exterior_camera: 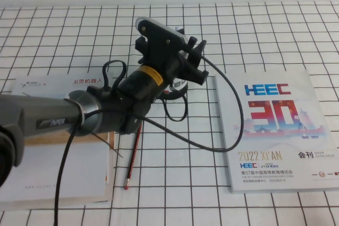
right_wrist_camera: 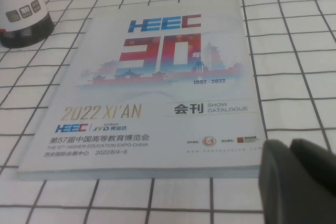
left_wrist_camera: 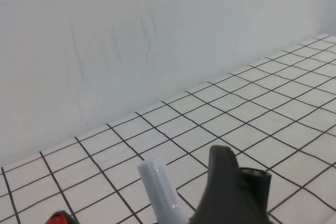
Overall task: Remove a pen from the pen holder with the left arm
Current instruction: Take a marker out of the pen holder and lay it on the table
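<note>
My left gripper (exterior_camera: 197, 59) hangs above the middle of the table, over the pen holder (exterior_camera: 180, 84), which the arm hides almost entirely. The gripper looks open with nothing between its fingers. In the left wrist view one dark finger (left_wrist_camera: 223, 182) shows, with a grey-white pen top (left_wrist_camera: 157, 187), a dark pen top (left_wrist_camera: 257, 177) and a red tip (left_wrist_camera: 60, 217) close by. The black holder with its white label (right_wrist_camera: 21, 11) stands beside the catalogue in the right wrist view. My right gripper (right_wrist_camera: 289, 145) is shut and empty, low near the catalogue's near corner.
A red pen (exterior_camera: 133, 157) lies on the table under the left arm, next to a white booklet (exterior_camera: 47, 183) at the left. The HEEC catalogue (exterior_camera: 280, 125) lies flat at the right. A black cable (exterior_camera: 233, 130) loops across it. A wall (left_wrist_camera: 157, 35) rises behind the table.
</note>
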Motion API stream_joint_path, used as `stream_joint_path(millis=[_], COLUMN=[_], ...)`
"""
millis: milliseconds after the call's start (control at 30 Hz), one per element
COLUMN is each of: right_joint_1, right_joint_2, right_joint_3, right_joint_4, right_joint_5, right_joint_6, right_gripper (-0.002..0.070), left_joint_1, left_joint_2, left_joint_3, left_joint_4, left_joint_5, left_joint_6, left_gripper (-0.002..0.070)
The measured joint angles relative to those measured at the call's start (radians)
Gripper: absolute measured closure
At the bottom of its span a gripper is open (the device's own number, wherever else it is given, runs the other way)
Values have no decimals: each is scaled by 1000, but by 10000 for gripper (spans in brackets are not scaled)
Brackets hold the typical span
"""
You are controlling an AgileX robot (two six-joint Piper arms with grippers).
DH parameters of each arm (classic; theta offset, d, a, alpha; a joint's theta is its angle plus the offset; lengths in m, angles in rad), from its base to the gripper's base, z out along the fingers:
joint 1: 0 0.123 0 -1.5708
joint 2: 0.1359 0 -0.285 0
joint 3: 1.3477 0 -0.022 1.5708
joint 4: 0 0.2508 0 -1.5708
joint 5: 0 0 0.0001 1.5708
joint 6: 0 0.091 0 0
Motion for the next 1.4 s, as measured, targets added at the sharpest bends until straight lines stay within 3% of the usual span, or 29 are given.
stream_joint_path(millis=[500, 767, 1100, 1400], right_joint_1=[0, 0, 0, 0], right_joint_2=[0, 0, 0, 0], right_joint_3=[0, 0, 0, 0], right_joint_4=[0, 0, 0, 0], right_joint_5=[0, 0, 0, 0], right_joint_6=[0, 0, 0, 0], right_gripper=[691, 691, 691, 691], left_joint_1=[8, 8, 8, 10], left_joint_2=[72, 74, 61, -38], left_joint_3=[-149, -161, -163, -153], left_joint_4=[8, 15, 17, 8], left_joint_5=[60, 104, 149, 377], left_joint_6=[5, 2, 1, -9], left_gripper=[286, 338, 346, 347])
